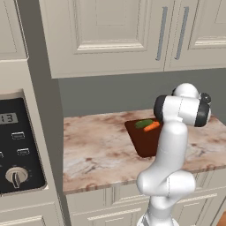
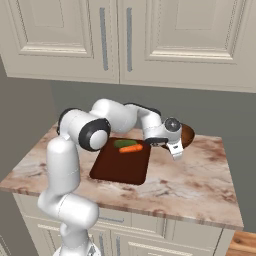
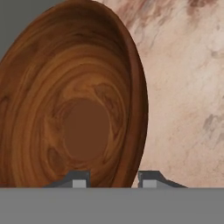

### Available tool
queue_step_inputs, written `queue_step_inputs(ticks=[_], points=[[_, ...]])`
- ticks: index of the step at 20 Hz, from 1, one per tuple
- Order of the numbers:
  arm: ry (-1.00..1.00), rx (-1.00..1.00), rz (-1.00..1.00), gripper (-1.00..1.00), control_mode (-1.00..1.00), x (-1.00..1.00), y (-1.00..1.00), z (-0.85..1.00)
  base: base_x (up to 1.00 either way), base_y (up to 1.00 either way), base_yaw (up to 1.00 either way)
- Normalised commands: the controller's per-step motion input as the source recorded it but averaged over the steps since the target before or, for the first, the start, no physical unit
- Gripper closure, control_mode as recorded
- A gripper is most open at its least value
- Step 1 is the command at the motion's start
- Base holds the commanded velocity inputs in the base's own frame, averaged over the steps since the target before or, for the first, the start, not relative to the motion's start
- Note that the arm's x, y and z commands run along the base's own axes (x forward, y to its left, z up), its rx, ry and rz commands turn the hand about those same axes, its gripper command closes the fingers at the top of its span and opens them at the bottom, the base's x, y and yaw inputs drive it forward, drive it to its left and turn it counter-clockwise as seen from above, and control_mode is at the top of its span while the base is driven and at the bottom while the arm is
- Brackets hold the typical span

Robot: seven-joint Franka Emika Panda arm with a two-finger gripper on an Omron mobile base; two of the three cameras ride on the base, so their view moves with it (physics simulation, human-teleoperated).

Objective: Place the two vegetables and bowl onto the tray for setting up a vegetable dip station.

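Wooden and hard, the bowl looks light but smooth, so its thin rim is the best spot to pinch. It sits on the counter just right of the tray, and the gripper is open with one finger on each side of that rim.

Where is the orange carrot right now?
In the right base view the carrot lies on the dark tray, at its far end, right beside the green cucumber. The wooden bowl sits off to the tray's right.
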Motion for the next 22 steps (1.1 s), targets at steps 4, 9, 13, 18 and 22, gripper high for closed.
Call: queue_step_inputs(ticks=[4, 9, 13, 18, 22], points=[[-0.01, 0.00, 0.00, 1.00, -1.00, -0.03, 0.00, 0.04, 0.00, 0.00, 0.00], [-0.08, 0.00, -0.02, 1.00, -1.00, -0.22, 0.00, 0.31, 0.00, 0.00, 0.00], [-0.01, 0.00, -0.05, 1.00, -1.00, -0.24, 0.00, 0.35, 0.00, 0.00, 0.00], [0.00, 0.00, -0.04, 1.00, -1.00, -0.33, 0.00, 0.33, 0.00, 0.00, 0.00], [0.00, -0.01, -0.03, 1.00, -1.00, -0.44, 0.00, 0.37, 0.00, 0.00, 0.00]])
